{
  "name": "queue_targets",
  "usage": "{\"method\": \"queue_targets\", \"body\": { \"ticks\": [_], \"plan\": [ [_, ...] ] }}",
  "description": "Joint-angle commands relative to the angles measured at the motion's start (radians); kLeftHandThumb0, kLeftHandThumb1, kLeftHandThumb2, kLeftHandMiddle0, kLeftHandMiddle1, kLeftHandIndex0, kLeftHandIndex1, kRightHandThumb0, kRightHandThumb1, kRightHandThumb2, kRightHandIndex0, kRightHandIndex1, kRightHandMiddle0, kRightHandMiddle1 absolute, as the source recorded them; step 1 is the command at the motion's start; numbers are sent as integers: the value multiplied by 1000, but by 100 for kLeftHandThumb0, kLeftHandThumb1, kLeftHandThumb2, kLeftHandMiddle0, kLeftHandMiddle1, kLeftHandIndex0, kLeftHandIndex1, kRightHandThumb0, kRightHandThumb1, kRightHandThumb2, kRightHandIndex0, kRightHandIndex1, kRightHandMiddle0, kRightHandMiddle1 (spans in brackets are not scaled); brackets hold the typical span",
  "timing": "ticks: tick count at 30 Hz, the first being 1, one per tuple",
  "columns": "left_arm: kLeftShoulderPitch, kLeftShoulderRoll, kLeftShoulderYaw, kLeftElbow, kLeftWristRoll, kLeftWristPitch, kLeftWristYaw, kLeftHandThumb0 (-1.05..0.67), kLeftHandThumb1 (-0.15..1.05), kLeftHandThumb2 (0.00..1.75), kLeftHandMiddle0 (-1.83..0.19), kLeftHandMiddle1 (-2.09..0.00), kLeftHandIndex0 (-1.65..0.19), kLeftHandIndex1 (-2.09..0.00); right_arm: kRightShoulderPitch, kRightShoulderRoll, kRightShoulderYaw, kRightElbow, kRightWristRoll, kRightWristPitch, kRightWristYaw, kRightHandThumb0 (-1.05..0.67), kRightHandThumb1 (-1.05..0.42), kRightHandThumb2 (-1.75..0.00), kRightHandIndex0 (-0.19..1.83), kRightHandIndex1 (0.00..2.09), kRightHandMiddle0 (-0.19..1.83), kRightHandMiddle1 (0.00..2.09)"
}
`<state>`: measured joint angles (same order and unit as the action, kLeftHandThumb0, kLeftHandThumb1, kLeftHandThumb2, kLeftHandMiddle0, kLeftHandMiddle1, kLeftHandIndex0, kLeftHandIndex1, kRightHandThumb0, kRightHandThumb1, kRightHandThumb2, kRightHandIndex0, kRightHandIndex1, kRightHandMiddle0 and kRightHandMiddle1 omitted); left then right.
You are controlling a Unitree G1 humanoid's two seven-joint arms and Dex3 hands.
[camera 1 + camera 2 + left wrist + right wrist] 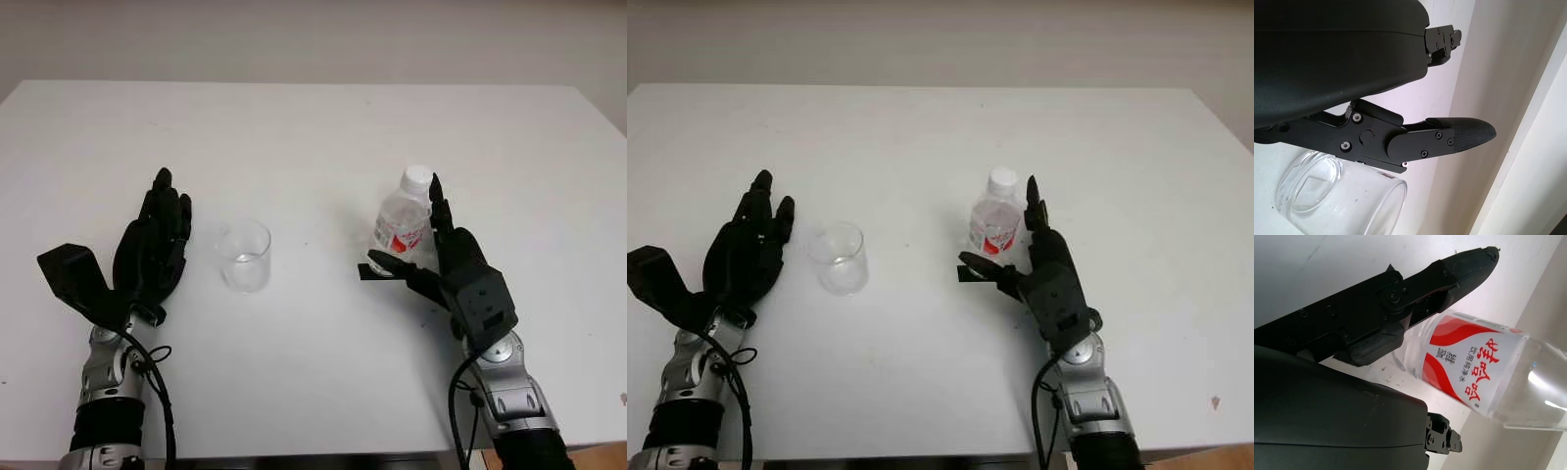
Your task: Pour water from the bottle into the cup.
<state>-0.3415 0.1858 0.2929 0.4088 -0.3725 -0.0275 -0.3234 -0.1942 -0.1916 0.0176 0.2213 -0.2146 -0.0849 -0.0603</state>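
left eye view has my right hand at the water bottle, which stands upright on the white table with its white cap on and a red and white label round its middle. my fingers reach up along the bottle's right side and my thumb crosses in front of its base, so the bottle sits between them; i cannot tell whether they press it yet. right wrist view shows a finger just beside the label. the clear glass cup stands upright, well to the left of the bottle. my left hand is open, just beside the cup's left, holding nothing
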Motion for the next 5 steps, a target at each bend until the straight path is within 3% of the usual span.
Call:
{"method": "queue_targets", "body": {
  "ticks": [1, 5],
  "plan": [
    [-12, 6, 0, -3, 1, -7, -8, -72, 105, 49, 14, -5, 13, -5, -12, 9, 2, 11, -3, -29, -13, -105, -96, -6, -19, 0, -19, 0],
    [6, 5, -1, -24, 3, -3, -2, -73, 105, 49, 14, -5, 12, -6, -5, 13, 9, 2, -4, -52, -21, -105, -98, -6, -19, 0, -19, 0]
  ]
}}
